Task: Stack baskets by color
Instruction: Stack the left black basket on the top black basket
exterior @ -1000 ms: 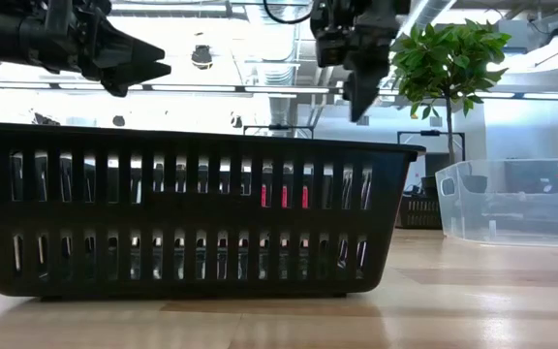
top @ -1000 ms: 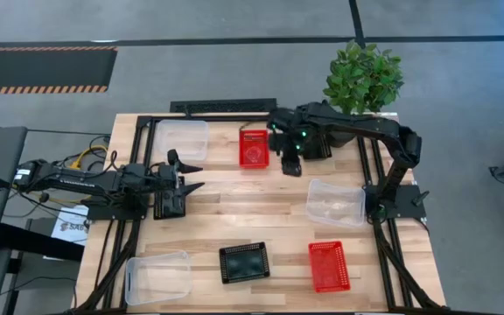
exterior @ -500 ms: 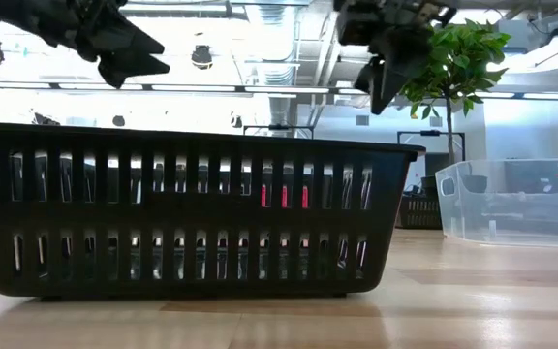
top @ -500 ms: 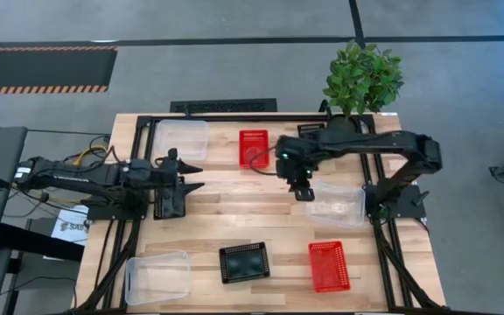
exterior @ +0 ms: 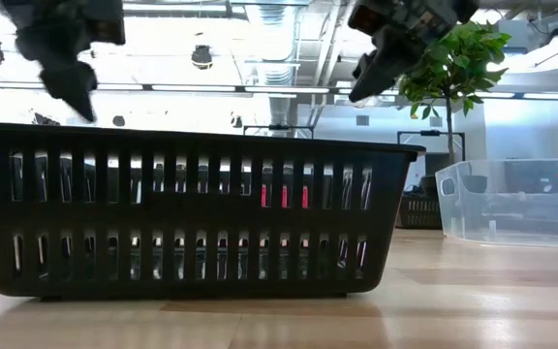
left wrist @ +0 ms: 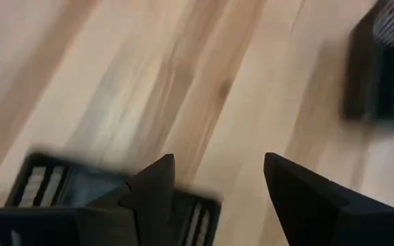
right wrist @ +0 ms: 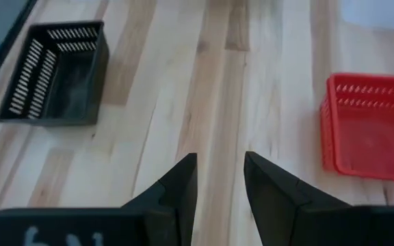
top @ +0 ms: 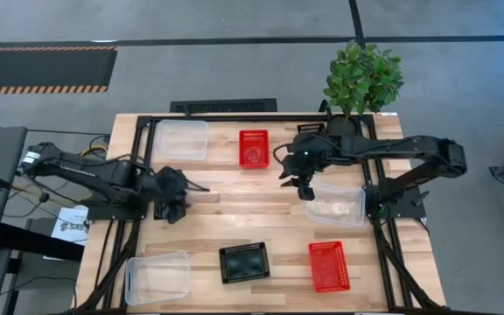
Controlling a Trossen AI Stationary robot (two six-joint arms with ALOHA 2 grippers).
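Note:
My left gripper (top: 178,194) (left wrist: 217,160) hangs open, pointing down over a black mesh basket (left wrist: 67,184) that lies on its side at the table's left. My right gripper (top: 303,187) (right wrist: 219,158) is open and holds nothing, above bare wood between the far red basket (top: 254,149) and the right-hand clear basket (top: 335,203). A second black basket (top: 244,262) (right wrist: 53,72) and a second red basket (top: 329,266) (right wrist: 371,126) stand near the front edge. Two more clear baskets sit at the far left (top: 180,138) and near left (top: 157,278).
A potted green plant (top: 363,79) stands at the far right corner. Black frame rails (top: 138,175) run along the table's left and right sides. Bare wood (top: 252,210) lies in the middle of the table. The near black basket (exterior: 187,213) fills most of the low view.
My left gripper has tipped from nearly level to pointing steeply down and has come down a little above the left black basket. My right gripper has left the far red basket, moving toward the near edge and the right-hand clear basket, and now slants instead of pointing straight down.

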